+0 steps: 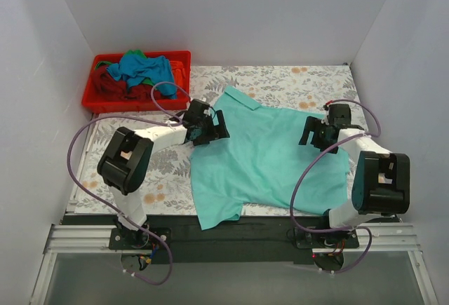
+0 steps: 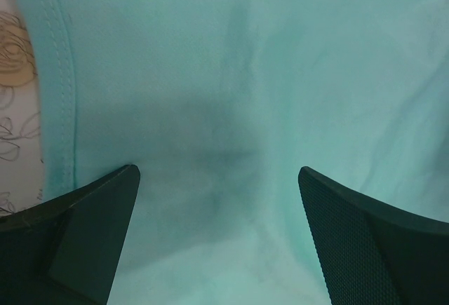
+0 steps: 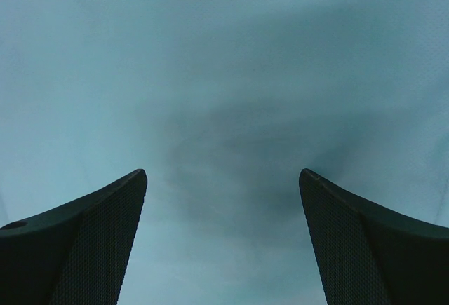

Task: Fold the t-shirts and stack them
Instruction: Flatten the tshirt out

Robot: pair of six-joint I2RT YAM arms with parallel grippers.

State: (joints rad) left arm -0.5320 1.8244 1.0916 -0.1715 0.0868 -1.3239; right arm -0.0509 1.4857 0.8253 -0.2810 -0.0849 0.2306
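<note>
Both arms reach forward, wrists tipped down over the mint-teal t-shirt; the left gripper sits at its stitched left edge, the right gripper near its right edge. Each has its jaws wide apart, perhaps brushing the cloth, though that is hard to tell. The shirt lies spread on the floral table, faintly creased.

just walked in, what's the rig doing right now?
Both arms are over a mint shirt spread out on the table. The left claw is at the shirt's left edge and the right claw is over its right side. Both are open just above the cloth and neither grips anything. The shirt shows no fold yet. More shirts lie heaped in the red bin at the far left.
</note>
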